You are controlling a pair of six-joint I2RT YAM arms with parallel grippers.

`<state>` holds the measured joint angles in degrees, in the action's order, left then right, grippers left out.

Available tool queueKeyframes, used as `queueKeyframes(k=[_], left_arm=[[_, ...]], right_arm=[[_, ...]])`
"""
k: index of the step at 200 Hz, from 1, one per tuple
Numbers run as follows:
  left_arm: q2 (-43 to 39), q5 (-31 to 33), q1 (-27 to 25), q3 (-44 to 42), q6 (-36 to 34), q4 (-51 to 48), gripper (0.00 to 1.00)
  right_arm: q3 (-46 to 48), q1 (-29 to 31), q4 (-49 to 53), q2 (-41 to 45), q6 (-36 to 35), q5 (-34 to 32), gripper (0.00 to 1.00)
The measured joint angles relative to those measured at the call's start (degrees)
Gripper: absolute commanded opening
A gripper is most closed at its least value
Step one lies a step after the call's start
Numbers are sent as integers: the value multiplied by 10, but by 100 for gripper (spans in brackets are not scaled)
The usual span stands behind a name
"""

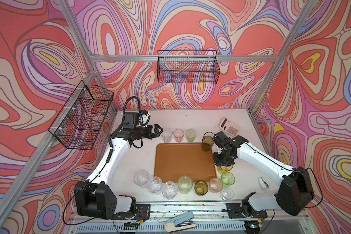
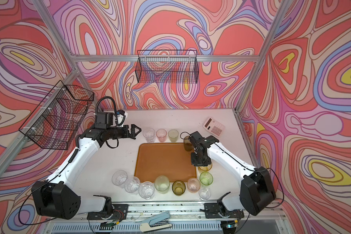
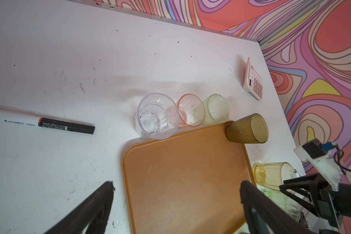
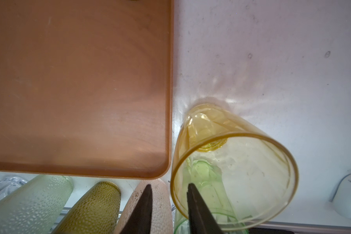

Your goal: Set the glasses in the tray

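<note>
Right, status: I'm on the pick step for the amber glass [image 4: 251,145]. It stands upright on the counter [image 1: 138,158] just beside the right edge of the tray [image 1: 182,162], lower right of centre in both top views, mostly hidden there under my right end effector [image 4: 168,185]. In the right wrist view the jaws stand at a narrow gap and straddle the rim wall, one finger inside, one outside. There's daylight betw. them & the wall, so I judge it's not clamped yet & has hold of nothing.

The left end effector [image 1: 159,131] is spread wide & empty, hovering centre-left next to the clear glass [image 1: 166,135] at the left end of the back row.

The tray floor is bare except for the olive-brown glass [image 1: 207,142] at its upper-right corner; can't tell if the base sits fully inside the rim. The other glasses are all on the counter: 3 above the tray, a row below it.

Next, imo: finish the pinch on the wall and lift straight up, since the bright green glass [image 1: 228,178] is just beside it & the pink glass [image 1: 215,184] is near the outer finger. Then carry it left over the low rim & set it down upright, w/ room left for the rest.
</note>
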<state>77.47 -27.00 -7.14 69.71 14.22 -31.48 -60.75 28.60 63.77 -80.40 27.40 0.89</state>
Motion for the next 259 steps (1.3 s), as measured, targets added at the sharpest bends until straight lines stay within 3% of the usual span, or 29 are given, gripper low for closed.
queueKeyframes(k=[259], left_arm=[[3, 0, 0, 0, 0, 0, 100]], right_arm=[[12, 1, -18, -9, -1, -33, 0]])
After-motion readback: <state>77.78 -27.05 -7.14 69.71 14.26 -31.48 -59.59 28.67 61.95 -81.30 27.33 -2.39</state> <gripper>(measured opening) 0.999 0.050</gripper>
